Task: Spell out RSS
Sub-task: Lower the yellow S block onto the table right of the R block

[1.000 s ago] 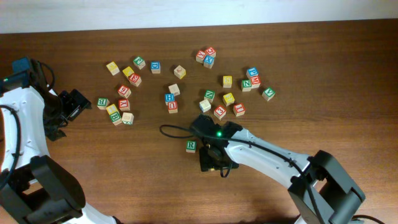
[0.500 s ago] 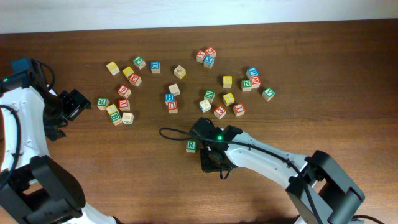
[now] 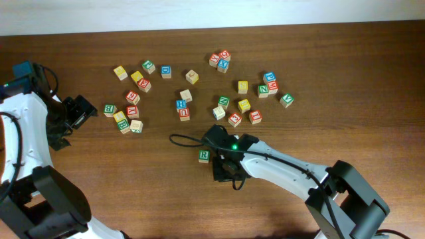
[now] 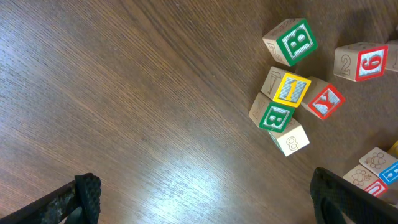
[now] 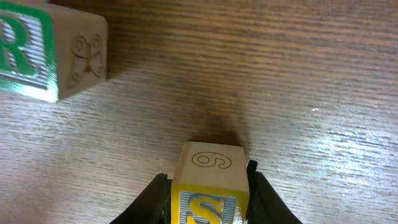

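My right gripper is shut on a yellow S cube with a 6 or 9 on its side and holds it at the tabletop. The arm hides this cube in the overhead view. The green-and-white R cube stands just left of that gripper, and it also shows in the right wrist view, apart from the held cube. Other yellow cubes lie in the scatter behind, and I cannot read their letters. My left gripper is open and empty at the far left, also in its wrist view.
Many letter cubes are scattered across the far half of the table. A cluster with green B cubes, a yellow cube and a red Y cube lies just right of my left gripper. A black cable loops near the R cube.
My right gripper with the S cube has crept slightly left, toward the R cube. The left arm and the other cubes have not moved.
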Robot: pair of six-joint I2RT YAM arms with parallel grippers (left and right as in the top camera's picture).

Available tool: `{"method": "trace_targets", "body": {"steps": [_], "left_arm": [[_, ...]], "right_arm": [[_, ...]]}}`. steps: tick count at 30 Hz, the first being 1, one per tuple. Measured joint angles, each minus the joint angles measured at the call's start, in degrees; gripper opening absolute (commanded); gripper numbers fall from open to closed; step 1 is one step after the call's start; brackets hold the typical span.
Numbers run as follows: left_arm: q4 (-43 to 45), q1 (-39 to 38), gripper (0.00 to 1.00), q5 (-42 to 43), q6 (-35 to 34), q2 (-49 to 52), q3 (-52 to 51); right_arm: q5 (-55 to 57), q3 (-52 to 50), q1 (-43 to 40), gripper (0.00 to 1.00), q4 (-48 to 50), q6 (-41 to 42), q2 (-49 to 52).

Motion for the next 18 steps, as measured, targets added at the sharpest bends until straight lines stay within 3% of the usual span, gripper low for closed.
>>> {"method": "trace_targets", "body": {"steps": [4, 13, 18], "left_arm": [[0.0, -0.02, 0.99, 0.0, 0.0, 0.0, 0.0], [0.0, 0.0, 0.99, 0.0, 0.0, 0.0, 0.0], [0.0, 0.0, 0.99, 0.0, 0.0, 0.0, 0.0]], "right_arm": [[-0.02, 0.0, -1.38, 0.21, 0.09, -0.04, 0.0], [0.02, 0.02, -10.03, 0.22, 3.76, -4.85, 0.0], [-0.04, 0.68, -10.86, 0.22, 8.61, -8.37, 0.0]]}}
